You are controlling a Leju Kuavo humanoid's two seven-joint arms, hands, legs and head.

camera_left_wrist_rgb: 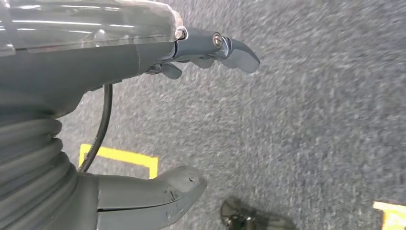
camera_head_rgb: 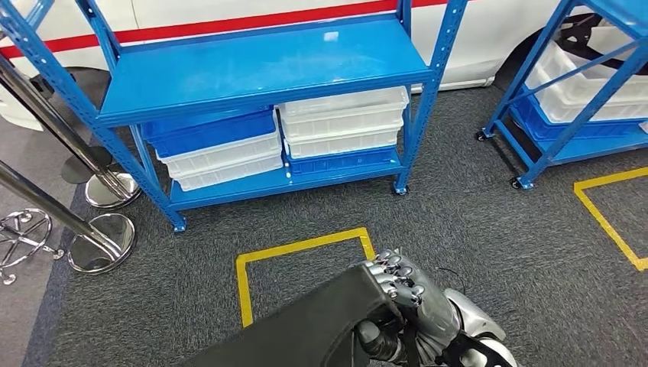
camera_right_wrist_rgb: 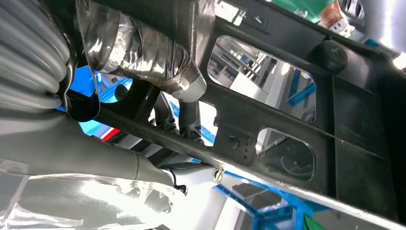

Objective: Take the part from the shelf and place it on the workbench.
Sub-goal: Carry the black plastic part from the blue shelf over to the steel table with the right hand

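The right hand (camera_head_rgb: 401, 302) grips a large flat black plastic part (camera_head_rgb: 306, 329), fingers curled over its upper edge; the right wrist view reveals the part's cut-out windows beyond the fingers. The left hand (camera_left_wrist_rgb: 143, 115) hangs over grey carpet (camera_left_wrist_rgb: 311, 120), fingers apart, holding nothing. Ahead of the right fingers stands a blue steel shelf (camera_head_rgb: 260, 69) stacked with white and blue bins (camera_head_rgb: 340, 122).

likely a workshop or warehouse: blue steel shelving (camera_head_rgb: 260, 73), stacked plastic bins (camera_head_rgb: 342, 122), yellow floor tape (camera_head_rgb: 302, 248).
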